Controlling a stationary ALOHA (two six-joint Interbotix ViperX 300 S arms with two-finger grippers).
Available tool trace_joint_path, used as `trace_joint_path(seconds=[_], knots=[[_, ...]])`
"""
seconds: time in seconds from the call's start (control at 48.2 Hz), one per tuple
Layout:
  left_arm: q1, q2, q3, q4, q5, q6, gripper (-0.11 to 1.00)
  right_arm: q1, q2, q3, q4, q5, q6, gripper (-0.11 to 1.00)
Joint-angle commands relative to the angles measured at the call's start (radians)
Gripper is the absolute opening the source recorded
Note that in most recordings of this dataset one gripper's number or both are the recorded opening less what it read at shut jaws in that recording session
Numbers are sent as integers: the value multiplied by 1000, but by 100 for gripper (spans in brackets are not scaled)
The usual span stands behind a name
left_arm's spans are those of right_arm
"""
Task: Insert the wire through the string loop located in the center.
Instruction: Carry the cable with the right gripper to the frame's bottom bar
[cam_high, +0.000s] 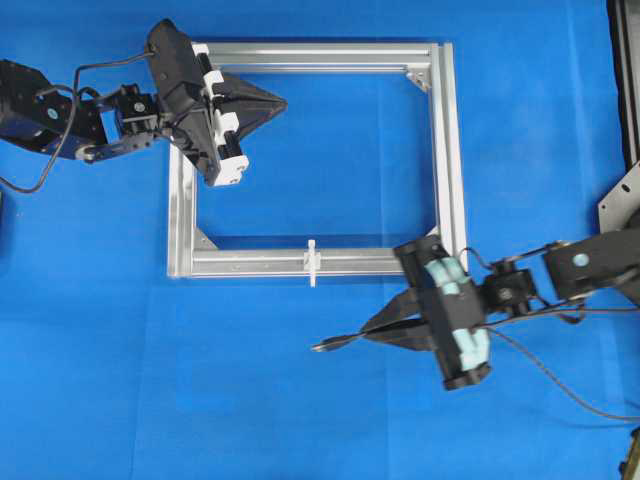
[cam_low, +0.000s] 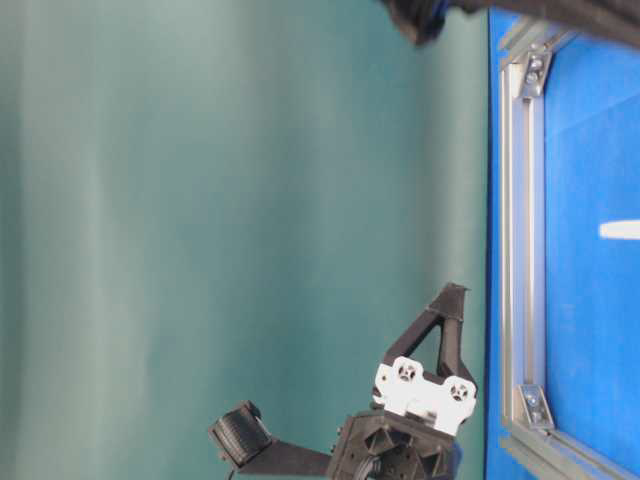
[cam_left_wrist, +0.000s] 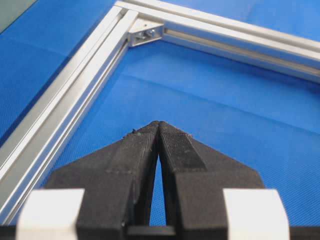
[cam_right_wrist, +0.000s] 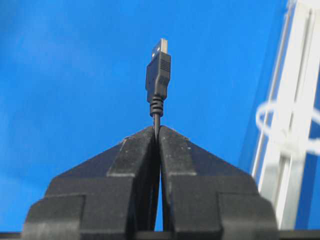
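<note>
Right now your right gripper (cam_high: 372, 330) is clamped hard on the wire (cam_right_wrist: 158, 80), its two black fingers (cam_right_wrist: 131, 160) pressed together with only the thin cable between them. From that claw's own camera, the plug sticks straight out beyond the fingertips, its metal end pointing away from the claw, with the strain-relief ribs just clear of the tips. Seen from overhead, your right arm comes in from the right edge, the wrist roughly level and turned toward the left, so the claw points left and slightly down the picture, over the blue table (cam_high: 300, 420) outside the silver frame (cam_high: 447, 150).

The string loop (cam_high: 312, 262) sits on the frame's near bar, ahead of the claw and off to its right side; in the right wrist view it shows as a blurred white ring around the bar, to the right of the fingers. The plug tip is well apart from it and not in it.

Your left gripper (cam_high: 280, 102) is fully closed on nothing, fingertips meeting. That arm reaches in from the left edge, across the frame's left bar, with the claw pointing right over the blue area inside the frame; a corner bracket (cam_left_wrist: 146, 34) lies ahead of it, slightly left.
</note>
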Motion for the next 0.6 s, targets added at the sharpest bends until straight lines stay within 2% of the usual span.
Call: trace_joint_path(seconds=[0.0,0.104,0.394,0.581], knots=[[-2,-31,-6,3,-5,2,0,2,-49,21,2,-12,2,-3],[-2,-31,-6,3,-6,2,0,2,-75,51,2,-14,2,-3],[-2,-31,-5,3,-6,0,0,-8,-78,54,2,-11,2,-3],[-2,-31,-6,3,-6,0,0,-64,-78,57,2,-9,2,-3]])
